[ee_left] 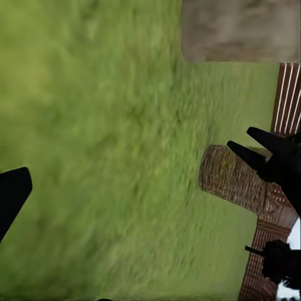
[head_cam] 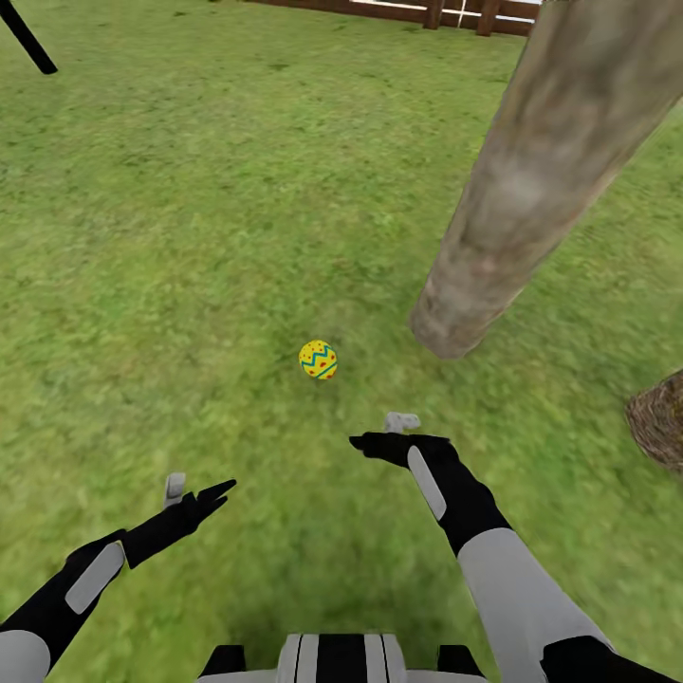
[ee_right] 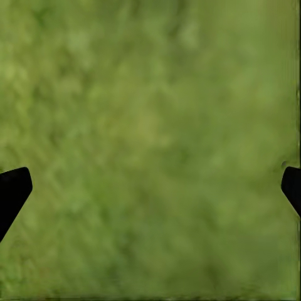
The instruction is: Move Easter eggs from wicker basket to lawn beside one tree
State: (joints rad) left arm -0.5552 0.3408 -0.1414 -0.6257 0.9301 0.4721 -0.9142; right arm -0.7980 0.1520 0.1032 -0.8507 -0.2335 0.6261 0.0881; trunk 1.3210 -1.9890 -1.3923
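- Green lawn (head_cam: 190, 237) spreads over the whole scene, with a brown wooden fence (head_cam: 427, 13) along its far edge.
- One Easter egg (head_cam: 318, 359), yellow with red dots and a blue-green zigzag, lies on the grass near the foot of the tree (head_cam: 531, 180), apart from the trunk on its left side in the head view.
- That thick grey-brown trunk leans across the upper right of the head view, its base planted in the grass.
- At the right edge the wicker basket (head_cam: 660, 418) is partly cut off; its inside cannot be seen. The left wrist view shows its woven side (ee_left: 235, 179) standing on the grass below the trunk's base (ee_left: 241, 31).
- Right gripper (head_cam: 375, 441) hangs empty above the grass just short of the egg, its fingers spread wide, dark tips at opposite edges of the right wrist view.
- Left gripper (head_cam: 213, 495) is low at the left, holding nothing, fingers parted.
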